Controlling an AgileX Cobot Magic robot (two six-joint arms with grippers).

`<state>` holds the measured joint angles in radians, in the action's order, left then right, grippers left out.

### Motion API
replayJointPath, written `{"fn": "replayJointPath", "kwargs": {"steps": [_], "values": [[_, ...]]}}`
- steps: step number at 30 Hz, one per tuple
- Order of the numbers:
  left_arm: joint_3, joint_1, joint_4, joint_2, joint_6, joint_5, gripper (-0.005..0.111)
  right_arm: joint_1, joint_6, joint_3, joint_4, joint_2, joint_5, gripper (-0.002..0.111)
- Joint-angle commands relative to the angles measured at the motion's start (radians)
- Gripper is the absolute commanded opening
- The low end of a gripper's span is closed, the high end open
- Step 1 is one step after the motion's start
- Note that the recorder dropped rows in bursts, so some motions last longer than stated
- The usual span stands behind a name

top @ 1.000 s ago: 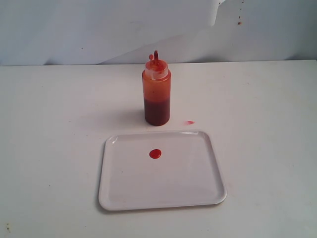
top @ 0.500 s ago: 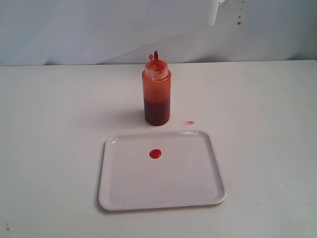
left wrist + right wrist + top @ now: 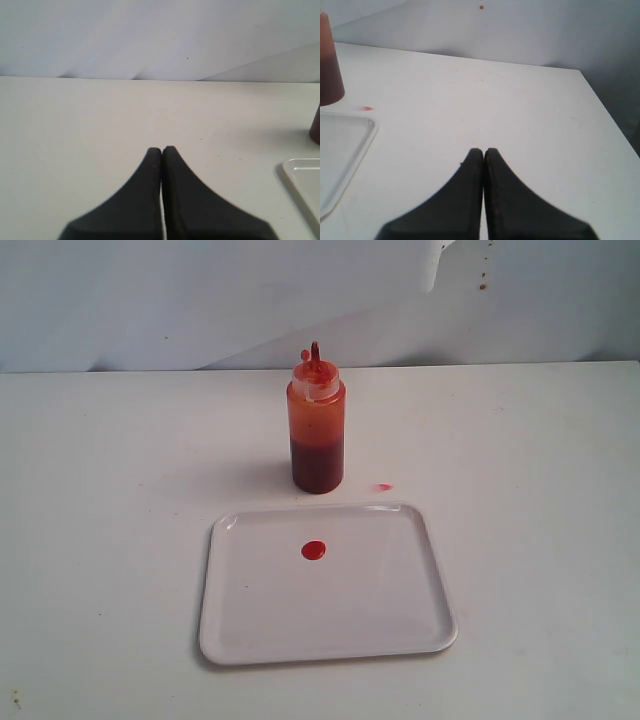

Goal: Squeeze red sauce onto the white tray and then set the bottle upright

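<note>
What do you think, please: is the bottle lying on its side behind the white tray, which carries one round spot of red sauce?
Not quite. The exterior view shows the bottle standing upright, cap on top, not lying on its side. The rest holds: it is behind the white tray, which carries one round spot of red sauce.

This looks like a lab test corner. A plain white bench [image 3: 110, 470] stands against a creased pale sheet [image 3: 180, 300] hung as a backdrop and speckled with red spatter [image 3: 482, 285]. A sauce bottle [image 3: 317, 430] and a tray [image 3: 350, 610] are set out on the bench like test props.
</note>
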<state>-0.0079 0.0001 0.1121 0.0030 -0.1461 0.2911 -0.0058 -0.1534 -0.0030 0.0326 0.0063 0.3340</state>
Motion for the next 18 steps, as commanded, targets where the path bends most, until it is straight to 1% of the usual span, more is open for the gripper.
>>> {"fn": "replayJointPath", "kwargs": {"steps": [1, 9, 11, 12, 18], "values": [[0.008, 0.002, 0.002, -0.003, -0.009, -0.005, 0.000, -0.004, -0.001, 0.003, 0.004, -0.006, 0.000, 0.000], [0.008, 0.002, -0.005, -0.003, -0.009, -0.005, 0.000, -0.004, -0.001, 0.003, 0.004, -0.006, 0.000, 0.000], [0.008, 0.002, -0.037, -0.003, -0.009, -0.003, 0.000, -0.004, -0.001, 0.003, 0.004, -0.006, 0.000, 0.000], [0.008, 0.002, -0.086, -0.003, -0.009, -0.003, 0.000, -0.004, 0.001, 0.003, 0.004, -0.006, 0.000, 0.000], [0.008, 0.002, -0.088, -0.003, -0.009, -0.005, 0.000, -0.004, 0.001, 0.003, 0.004, -0.006, 0.000, 0.000]]}}
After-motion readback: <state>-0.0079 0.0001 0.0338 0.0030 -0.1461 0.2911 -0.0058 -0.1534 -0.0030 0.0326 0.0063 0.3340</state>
